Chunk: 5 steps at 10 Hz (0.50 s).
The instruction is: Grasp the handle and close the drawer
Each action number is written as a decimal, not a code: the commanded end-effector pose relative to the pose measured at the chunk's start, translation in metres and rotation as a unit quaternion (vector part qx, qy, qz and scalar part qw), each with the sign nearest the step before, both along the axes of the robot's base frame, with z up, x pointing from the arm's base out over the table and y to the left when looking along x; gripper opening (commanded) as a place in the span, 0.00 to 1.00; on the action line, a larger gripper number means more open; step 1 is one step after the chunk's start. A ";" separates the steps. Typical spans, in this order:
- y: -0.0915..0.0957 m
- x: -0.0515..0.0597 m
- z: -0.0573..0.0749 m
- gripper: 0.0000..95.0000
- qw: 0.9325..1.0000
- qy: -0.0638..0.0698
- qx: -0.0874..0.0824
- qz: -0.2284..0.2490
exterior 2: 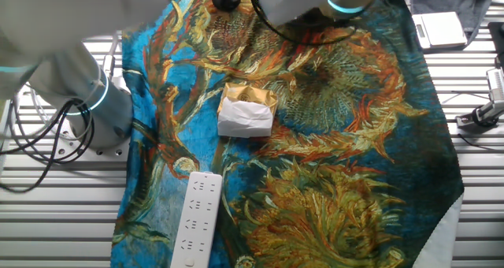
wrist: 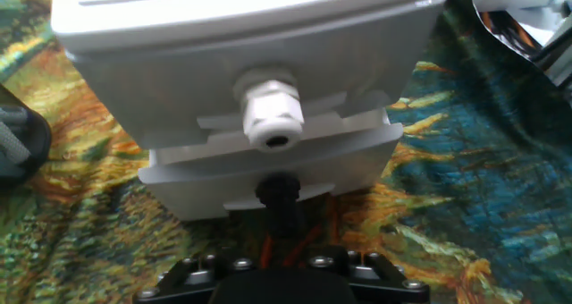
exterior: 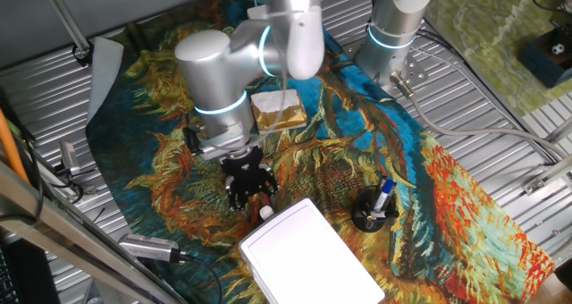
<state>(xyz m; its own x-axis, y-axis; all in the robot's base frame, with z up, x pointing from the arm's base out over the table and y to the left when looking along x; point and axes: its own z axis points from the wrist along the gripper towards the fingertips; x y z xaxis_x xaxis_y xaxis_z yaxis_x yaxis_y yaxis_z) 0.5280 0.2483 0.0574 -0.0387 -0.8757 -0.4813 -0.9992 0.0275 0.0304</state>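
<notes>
The white box (exterior: 304,255) stands at the near edge of the cloth and fills the top of the hand view (wrist: 223,36). Its lower drawer (wrist: 197,183) sticks out a little from the box front. My black gripper (wrist: 279,192) sits at the middle of that drawer's front, fingers together where its handle is; the handle itself is plainly visible in the hand view. A second white rounded knob (wrist: 270,118) on the upper front is free, just above my fingertips. In one fixed view my gripper (exterior: 255,201) points down at the box's far end.
A gold-and-white wrapped block (exterior: 279,107) lies behind my arm, also in the other fixed view (exterior 2: 246,114). A black pen holder (exterior: 375,210) stands right of the box. A white power strip (exterior 2: 197,221) lies on the cloth's edge.
</notes>
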 end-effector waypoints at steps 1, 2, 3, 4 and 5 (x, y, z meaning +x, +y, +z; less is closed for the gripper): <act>0.000 -0.001 0.001 0.60 1.000 0.002 0.015 0.004; 0.000 -0.001 0.001 0.60 1.000 0.004 0.019 0.002; 0.000 -0.001 0.001 0.40 1.000 0.005 0.021 0.001; 0.000 -0.001 0.001 0.40 1.000 0.006 0.022 0.000; 0.000 -0.001 0.001 0.40 1.000 0.006 0.022 -0.001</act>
<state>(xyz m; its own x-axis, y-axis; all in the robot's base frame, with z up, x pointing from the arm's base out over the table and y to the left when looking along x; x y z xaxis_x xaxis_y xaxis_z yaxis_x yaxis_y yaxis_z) 0.5272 0.2497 0.0579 -0.0466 -0.8527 -0.5204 -0.9986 0.0270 0.0451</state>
